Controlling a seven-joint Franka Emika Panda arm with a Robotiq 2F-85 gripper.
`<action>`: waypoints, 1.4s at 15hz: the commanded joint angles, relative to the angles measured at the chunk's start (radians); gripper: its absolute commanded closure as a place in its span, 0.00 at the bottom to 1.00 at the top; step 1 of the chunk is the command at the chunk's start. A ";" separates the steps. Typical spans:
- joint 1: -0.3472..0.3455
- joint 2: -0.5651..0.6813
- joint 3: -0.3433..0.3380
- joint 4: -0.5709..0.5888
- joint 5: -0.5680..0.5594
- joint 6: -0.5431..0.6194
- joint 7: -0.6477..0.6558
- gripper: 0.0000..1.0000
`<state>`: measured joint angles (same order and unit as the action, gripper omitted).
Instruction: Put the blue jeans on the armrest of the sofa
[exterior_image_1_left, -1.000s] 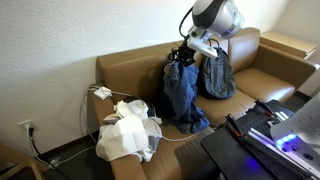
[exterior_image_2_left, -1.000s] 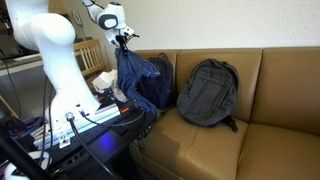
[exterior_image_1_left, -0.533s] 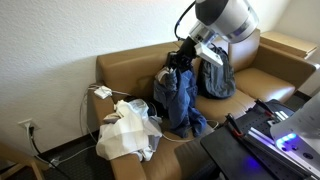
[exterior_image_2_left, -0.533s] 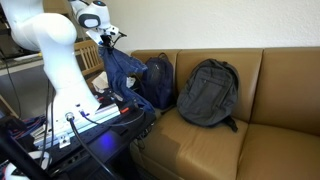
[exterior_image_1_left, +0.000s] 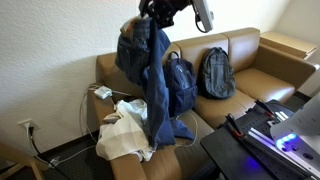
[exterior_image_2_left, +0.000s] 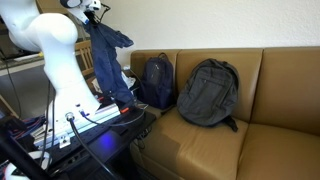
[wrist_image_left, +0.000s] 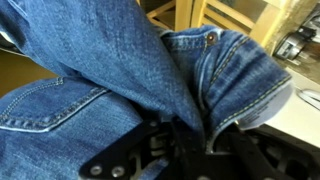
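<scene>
The gripper (exterior_image_1_left: 163, 10) pinched a fold of the jeans (exterior_image_1_left: 150, 70), which hung straight down from it, long axis vertical, above the left end of the sofa (exterior_image_1_left: 250, 80). The armrest (exterior_image_1_left: 104, 72) lay lower, just left of the dangling legs.

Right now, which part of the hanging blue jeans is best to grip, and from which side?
Probably the waistband, from above, where the gripper holds the blue jeans: the denim there is thick and seamed, and the legs hang freely below.
</scene>
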<state>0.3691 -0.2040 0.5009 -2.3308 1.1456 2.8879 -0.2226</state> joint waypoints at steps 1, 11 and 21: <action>-0.014 -0.016 -0.003 0.142 -0.038 0.057 -0.003 0.95; 0.024 0.129 -0.030 0.042 0.394 0.120 -0.304 0.95; -0.009 0.343 -0.116 -0.076 0.245 -0.221 -0.097 0.95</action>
<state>0.3646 0.1220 0.4155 -2.4014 1.5081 2.7999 -0.4577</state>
